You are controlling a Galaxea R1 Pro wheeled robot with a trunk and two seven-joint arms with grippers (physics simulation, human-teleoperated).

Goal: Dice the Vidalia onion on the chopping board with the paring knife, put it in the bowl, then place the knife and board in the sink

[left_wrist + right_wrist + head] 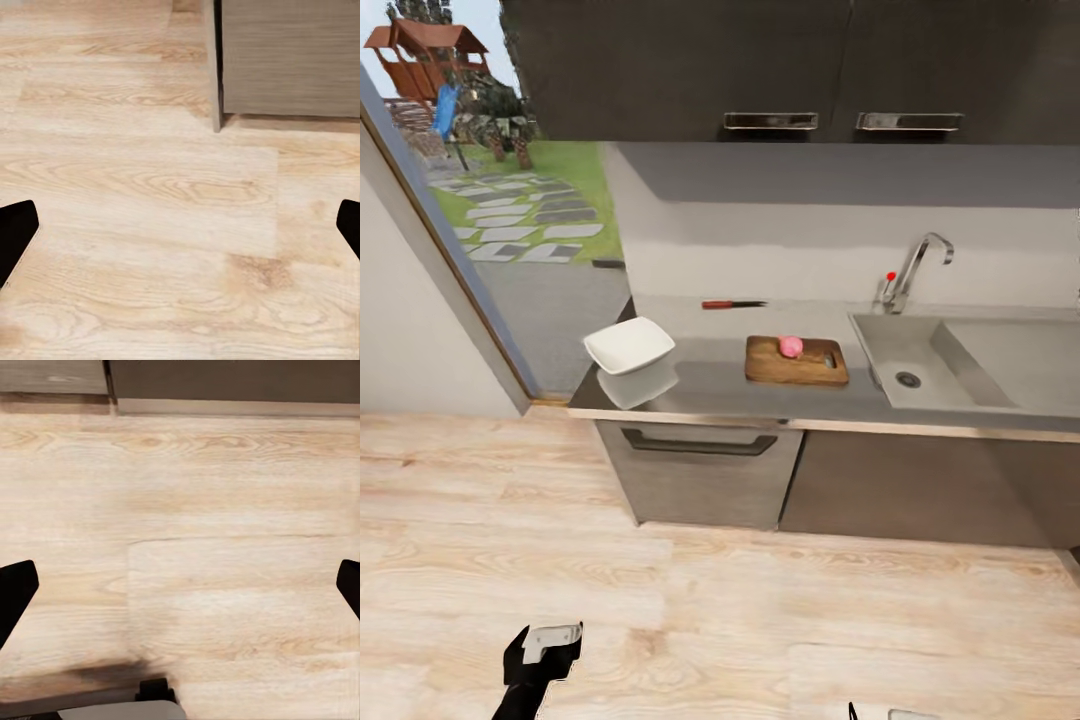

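In the left wrist view the left gripper (180, 225) has its black fingers (15, 232) spread wide over the pale wood floor (150, 187), holding nothing. The right gripper (180, 585) is the same, fingers (15, 592) far apart above bare floorboards. From the head view, the steel surface (700, 385) lies well ahead. The Vidalia onion (791, 346) sits whole on the chopping board (797, 362), between the white bowl (629, 344) and the sink (920, 360). The paring knife (732, 304) lies behind the board, near the wall, apart from it.
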